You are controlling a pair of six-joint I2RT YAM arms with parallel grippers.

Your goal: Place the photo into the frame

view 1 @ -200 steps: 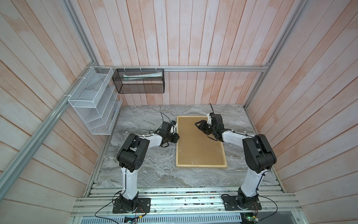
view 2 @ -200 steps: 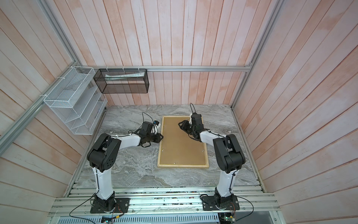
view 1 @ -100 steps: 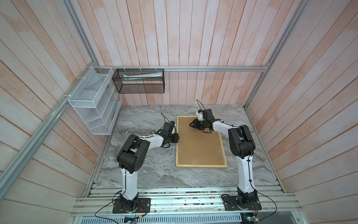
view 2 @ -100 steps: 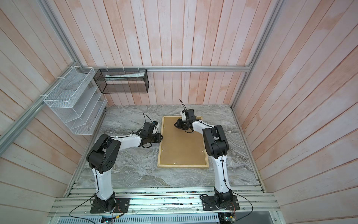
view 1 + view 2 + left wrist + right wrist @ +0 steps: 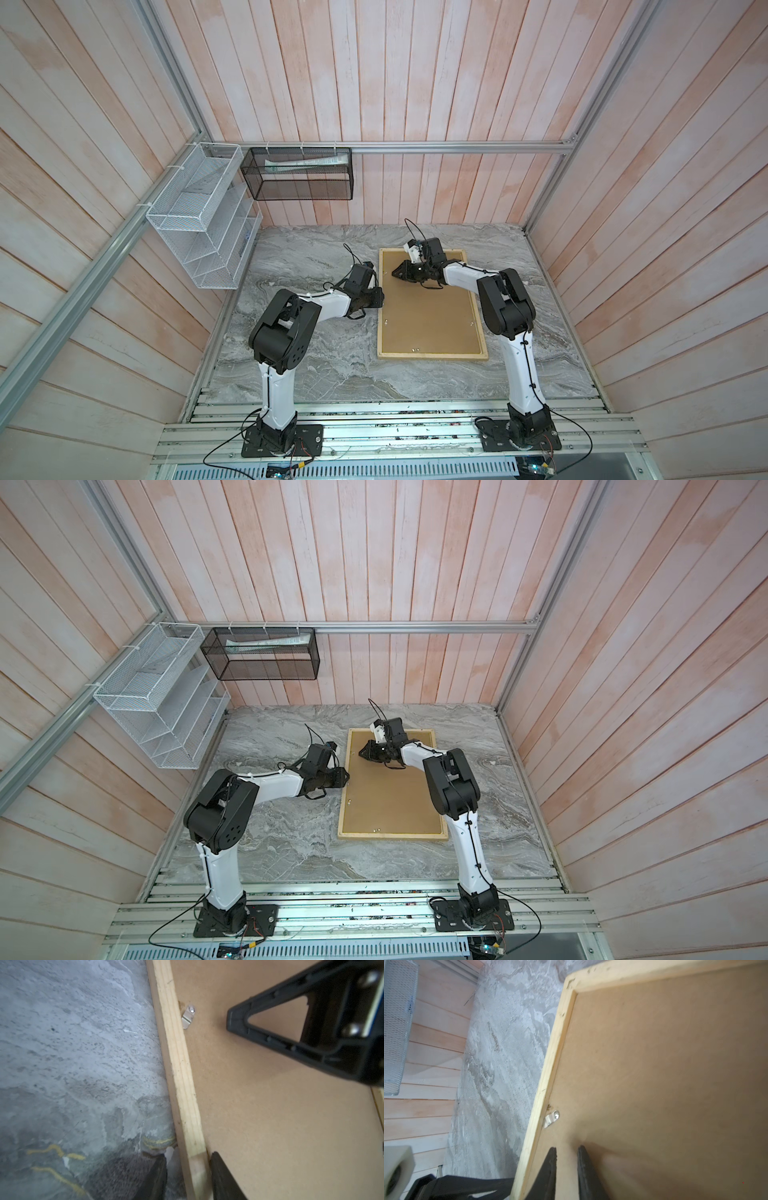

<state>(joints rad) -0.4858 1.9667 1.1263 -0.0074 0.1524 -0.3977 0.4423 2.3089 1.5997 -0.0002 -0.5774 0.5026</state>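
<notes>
We judge this the fastening step: our left gripper [image 5: 189, 1157] straddles the frame [image 5: 178, 1064] rail — clamped or not, we cannot tell. Our right gripper [image 5: 566, 1151], narrowly parted and empty, should nudge the clip [image 5: 551, 1119] squarely.

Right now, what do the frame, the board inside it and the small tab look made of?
The frame: pale, unfinished-looking wood, with visible grain lines. The backing board: probably matte brown fibreboard, uniform and grainless. The tab: shiny silvery metal that catches the light.
</notes>
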